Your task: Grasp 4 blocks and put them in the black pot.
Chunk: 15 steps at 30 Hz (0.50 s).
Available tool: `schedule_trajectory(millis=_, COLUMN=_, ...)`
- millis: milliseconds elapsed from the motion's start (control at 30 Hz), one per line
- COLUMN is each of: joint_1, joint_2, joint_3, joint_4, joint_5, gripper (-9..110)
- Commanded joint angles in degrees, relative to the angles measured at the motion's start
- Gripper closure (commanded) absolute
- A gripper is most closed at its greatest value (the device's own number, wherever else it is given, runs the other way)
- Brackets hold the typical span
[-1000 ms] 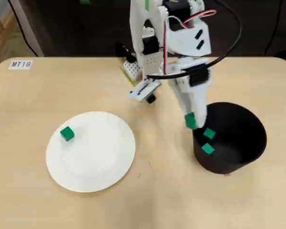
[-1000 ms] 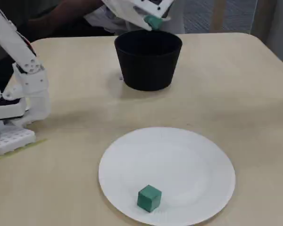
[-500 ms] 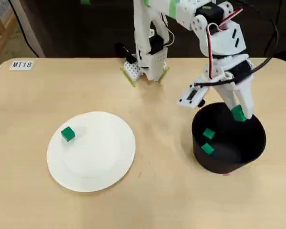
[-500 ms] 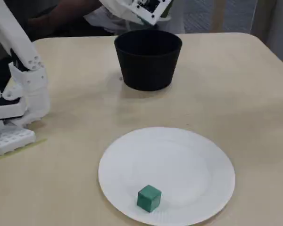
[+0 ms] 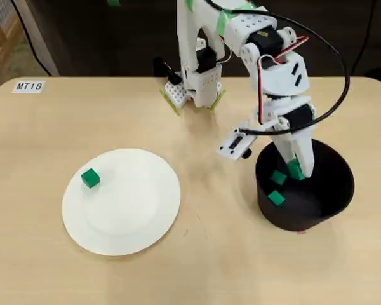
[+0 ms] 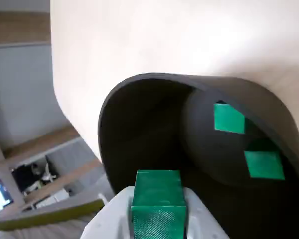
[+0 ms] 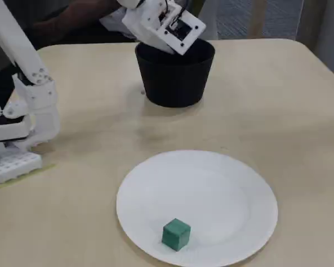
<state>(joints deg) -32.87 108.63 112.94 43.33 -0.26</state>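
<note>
Block (image 6: 157, 199): we see it clamped in the gripper (image 5: 296, 170), lower centre of wrist view, directly over the pot (image 5: 333, 203) mouth; release drops it straight in.

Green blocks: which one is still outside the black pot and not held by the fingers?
The block on the white plate: that lone block sits near its rim. Two others lie inside the black pot, and the gripper holds the fourth over the pot.

A black pot (image 7: 175, 78) stands at the far side of the table (image 7: 278, 111), with the arm's white wrist (image 7: 164, 25) leaning over its rim. Nearer, one green block (image 7: 176, 233) sits on a white plate (image 7: 222, 194).
</note>
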Motion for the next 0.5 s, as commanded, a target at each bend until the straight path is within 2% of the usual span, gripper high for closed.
schedule_trajectory(millis=0, joint_1=-0.79, joint_2=1.32, joint_3=0.35, joint_4=-0.44, joint_5=-2.2, gripper=85)
schedule_trajectory(millis=100, joint_1=-1.58, joint_2=2.55, joint_3=0.97, joint_4=-0.09, joint_5=-3.25, gripper=73)
schedule_trajectory(millis=233, joint_1=-1.85, joint_2=2.9, joint_3=1.05, joint_4=0.88, joint_5=-3.16, gripper=73)
schedule_trajectory(millis=267, joint_1=-1.67, joint_2=2.99, joint_3=1.05, joint_4=1.14, joint_5=-2.99, gripper=78)
schedule_trajectory(millis=333, joint_1=-0.53, joint_2=3.43, joint_3=0.53, joint_4=2.37, joint_5=-2.37, gripper=98)
schedule_trajectory(millis=367, joint_1=0.44, joint_2=4.04, joint_3=0.35, joint_4=2.9, joint_5=-2.72, gripper=104)
schedule_trajectory(millis=467, joint_1=6.24, joint_2=7.38, joint_3=-0.53, joint_4=6.59, joint_5=-5.1, gripper=104)
